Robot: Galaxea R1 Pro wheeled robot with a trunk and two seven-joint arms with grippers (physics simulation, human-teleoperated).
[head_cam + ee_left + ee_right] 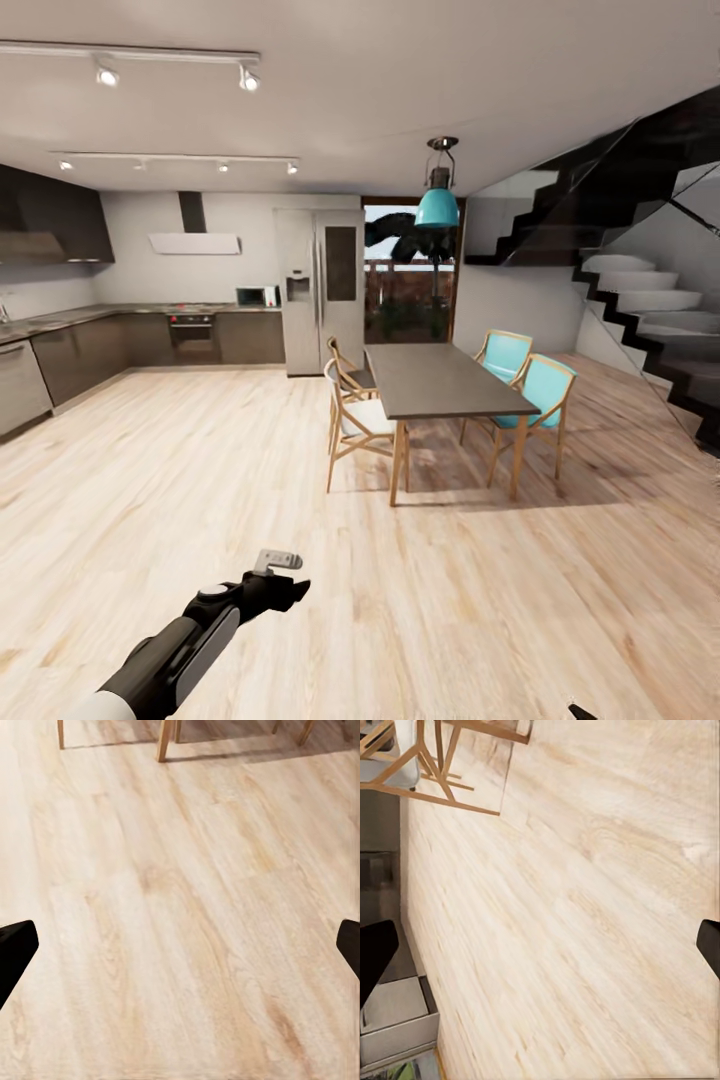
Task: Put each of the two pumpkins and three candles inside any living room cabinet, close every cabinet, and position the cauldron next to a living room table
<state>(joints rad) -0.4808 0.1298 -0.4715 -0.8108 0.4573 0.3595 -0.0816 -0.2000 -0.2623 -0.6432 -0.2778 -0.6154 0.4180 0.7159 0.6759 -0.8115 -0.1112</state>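
Both sets of jaws are standing wide open and holding nothing: in the left wrist view the left gripper (180,945) is showing two dark fingertips (15,952) far apart over bare pale wooden floor (187,907), and in the right wrist view the right gripper (540,945) is showing the same wide gap over the same planks. From the head view, the left arm (180,650) is reaching forward low over the floor, black with a white shoulder section, its gripper (275,575) pointing toward the middle of the room. Ahead, a dining table (440,380) with a dark grey tabletop and light wooden legs is standing near the middle of the room, with two wooden chairs, one with a pale seat and one with a dark seat, on one side and two turquoise chairs (525,390) on the other. A turquoise pendant lamp (437,205) is hanging above the table. Behind it, a steel refrigerator (320,290) is standing beside dark grey kitchen cupboards (80,355) with an oven (195,335) and a microwave (257,296). A black staircase (640,290) is rising on the far right. No pumpkins, candles, cauldron or brown cabinet are appearing among these things.
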